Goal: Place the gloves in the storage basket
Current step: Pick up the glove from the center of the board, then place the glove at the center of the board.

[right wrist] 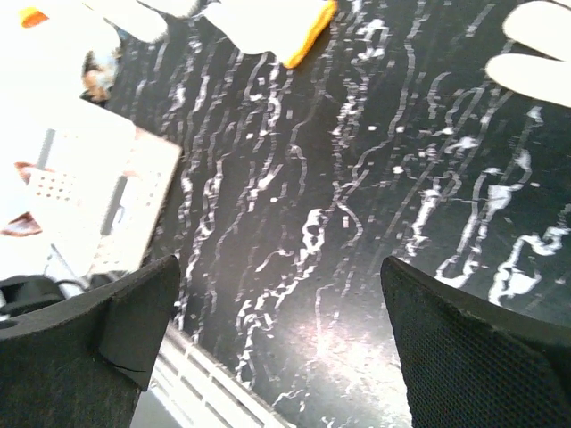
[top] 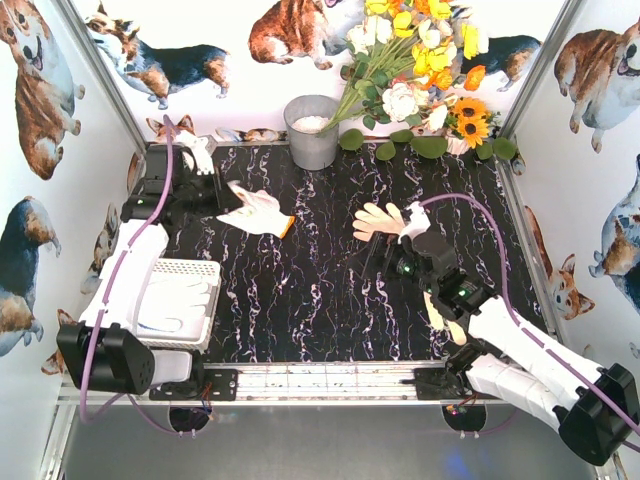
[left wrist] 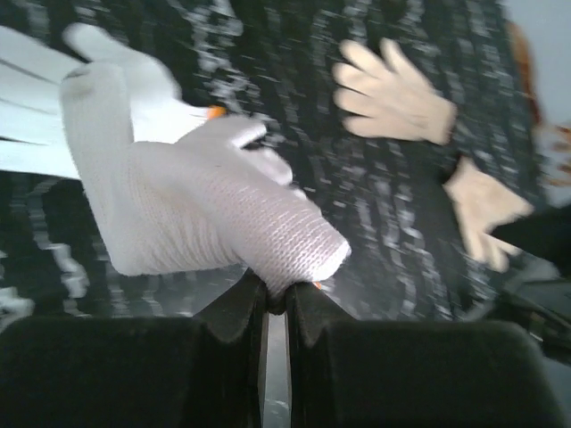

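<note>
My left gripper (left wrist: 277,303) is shut on the edge of a white knit glove (left wrist: 205,205), which droops from its tips at the table's back left (top: 255,212). A second white glove (left wrist: 27,116) lies on the table beneath it, its orange cuff showing at the right end. Two cream gloves lie to the right, one (top: 380,222) beside my right gripper (top: 380,258) and one (top: 440,315) partly under the right arm. The right gripper (right wrist: 285,330) hangs open over bare table. The white lattice storage basket (top: 195,268) stands at the near left with white gloves inside.
A grey metal bucket (top: 312,130) stands at the back centre, with white and yellow flowers (top: 420,60) spilling to its right. Corgi-print walls close in the table on three sides. A metal rail (top: 320,378) runs along the near edge.
</note>
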Motion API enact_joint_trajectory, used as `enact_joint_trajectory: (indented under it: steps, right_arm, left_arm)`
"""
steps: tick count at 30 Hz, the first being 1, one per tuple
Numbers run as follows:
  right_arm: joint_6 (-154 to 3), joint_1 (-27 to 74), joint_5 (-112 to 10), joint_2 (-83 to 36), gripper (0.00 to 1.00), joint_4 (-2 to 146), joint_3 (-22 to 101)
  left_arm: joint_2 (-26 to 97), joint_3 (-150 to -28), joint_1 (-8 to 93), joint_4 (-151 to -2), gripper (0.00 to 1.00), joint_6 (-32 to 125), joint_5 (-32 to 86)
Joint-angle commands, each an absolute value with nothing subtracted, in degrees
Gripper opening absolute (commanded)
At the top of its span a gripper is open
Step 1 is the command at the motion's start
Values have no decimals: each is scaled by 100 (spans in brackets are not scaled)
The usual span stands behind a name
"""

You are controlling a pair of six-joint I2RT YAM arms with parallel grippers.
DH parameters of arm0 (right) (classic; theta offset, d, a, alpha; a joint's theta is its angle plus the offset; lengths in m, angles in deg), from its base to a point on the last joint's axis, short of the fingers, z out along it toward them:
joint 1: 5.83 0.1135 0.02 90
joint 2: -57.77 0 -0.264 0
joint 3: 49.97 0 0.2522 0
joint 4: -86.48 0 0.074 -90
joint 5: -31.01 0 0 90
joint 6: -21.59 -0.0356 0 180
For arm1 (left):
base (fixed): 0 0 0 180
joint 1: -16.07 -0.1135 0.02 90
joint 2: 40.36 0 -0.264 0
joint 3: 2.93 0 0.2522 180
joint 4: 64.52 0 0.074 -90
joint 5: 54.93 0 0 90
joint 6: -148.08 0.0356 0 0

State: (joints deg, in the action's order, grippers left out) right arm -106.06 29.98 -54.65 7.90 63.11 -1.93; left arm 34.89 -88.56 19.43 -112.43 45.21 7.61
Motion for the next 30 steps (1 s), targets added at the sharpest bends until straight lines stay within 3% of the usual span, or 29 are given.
enact_joint_trajectory:
  steps: [1,6,13,17,30]
  right_arm:
    - [-10825,2968,-4648,785,100,6764,310]
    - [-10912,2970,-3604,-1,100,6428,1068]
    - [-11112,3352,-2981,-793,97,6992,1439]
    - [-10922,3582,-3252,-1130,92,6981,1502]
    - [-9316,3487,-4146,-666,100,6724,1035]
  left_arm:
    - [3342,-8617,2174,-11028,0,3069,-831]
    - [2771,-7894,2933,-9148,0,1203,-711]
    - [2704,-7248,3936,-8491,0,-257,-177]
    - [2779,-7389,4455,-8668,0,-413,315]
    - [3297,-7281,4988,-8384,0,-1042,-147]
